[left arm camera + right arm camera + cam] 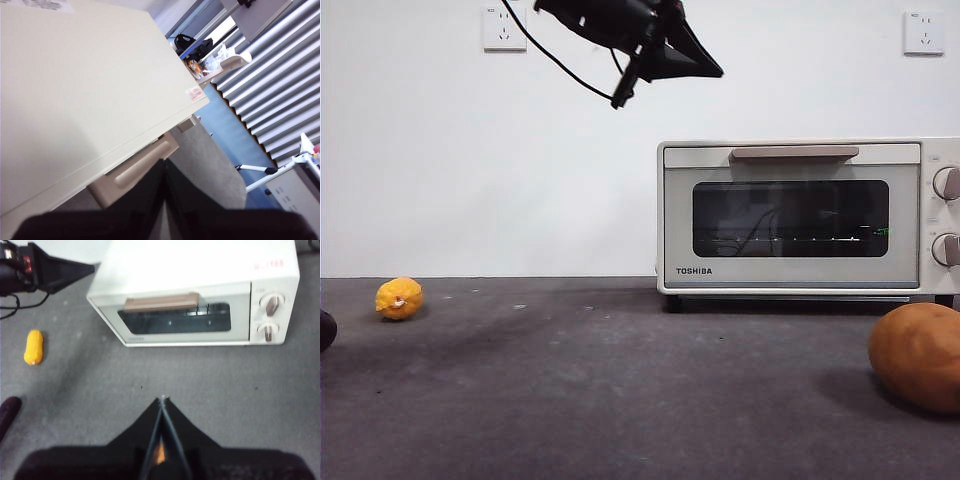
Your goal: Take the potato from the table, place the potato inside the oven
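The potato (920, 357) sits lower right on the counter (620, 400); the left gripper (665, 50), fingers closed and empty, hovers upper centre above the shut oven (800, 215).

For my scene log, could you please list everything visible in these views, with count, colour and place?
potato: one, orange-brown, on the table near the front view's right edge, ahead of the oven.
oven: one, cream-white with beige handle, door shut, at the back of the table.
yellow fruit: one, bright yellow, far to the oven's left.
dark purple thing: one, only partly seen, near the yellow fruit.
table: one, dark grey, under everything.
wall sockets: two, white, on the back wall.
left gripper: black, jaws together, raised by the oven's handle side.
right gripper: black, jaws together, above the table before the oven.
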`<state>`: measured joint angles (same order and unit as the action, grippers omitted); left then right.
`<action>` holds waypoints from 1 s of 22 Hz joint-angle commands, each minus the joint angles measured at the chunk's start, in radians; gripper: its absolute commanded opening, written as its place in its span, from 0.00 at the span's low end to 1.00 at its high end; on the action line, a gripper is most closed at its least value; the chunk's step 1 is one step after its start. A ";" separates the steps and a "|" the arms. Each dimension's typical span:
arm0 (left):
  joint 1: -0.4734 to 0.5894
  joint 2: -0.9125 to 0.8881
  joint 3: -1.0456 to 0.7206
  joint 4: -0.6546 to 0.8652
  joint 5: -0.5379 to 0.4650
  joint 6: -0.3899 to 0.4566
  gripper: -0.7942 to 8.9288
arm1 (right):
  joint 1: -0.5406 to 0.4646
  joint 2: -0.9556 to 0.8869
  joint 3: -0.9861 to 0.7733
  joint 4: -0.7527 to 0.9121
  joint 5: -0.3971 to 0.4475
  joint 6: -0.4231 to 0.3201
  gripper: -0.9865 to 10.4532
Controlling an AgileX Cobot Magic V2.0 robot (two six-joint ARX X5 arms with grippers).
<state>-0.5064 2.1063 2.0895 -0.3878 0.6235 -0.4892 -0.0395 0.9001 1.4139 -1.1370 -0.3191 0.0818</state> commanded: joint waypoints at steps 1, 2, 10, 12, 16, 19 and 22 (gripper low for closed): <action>-0.019 0.020 0.007 0.001 -0.039 0.076 0.08 | 0.000 0.010 0.006 -0.013 -0.003 -0.009 0.09; -0.026 0.020 0.007 -0.008 -0.064 0.103 0.08 | 0.000 0.014 0.006 -0.019 -0.003 -0.009 0.09; -0.072 0.020 0.007 -0.028 -0.205 0.254 0.08 | 0.000 0.020 0.006 -0.024 -0.003 -0.011 0.09; -0.084 0.020 0.007 -0.036 -0.242 0.297 0.08 | 0.000 0.020 0.006 -0.028 -0.003 -0.011 0.09; -0.107 0.021 0.007 -0.037 -0.313 0.365 0.08 | 0.000 0.020 0.006 -0.044 -0.003 -0.011 0.09; -0.119 0.022 0.007 -0.037 -0.346 0.404 0.08 | 0.000 0.020 0.006 -0.046 -0.003 -0.011 0.09; -0.130 0.040 0.007 -0.022 -0.362 0.411 0.08 | 0.000 0.020 0.006 -0.047 -0.003 -0.010 0.09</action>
<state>-0.6334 2.1181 2.0945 -0.4179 0.2657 -0.0982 -0.0395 0.9215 1.4147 -1.1858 -0.3191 0.0814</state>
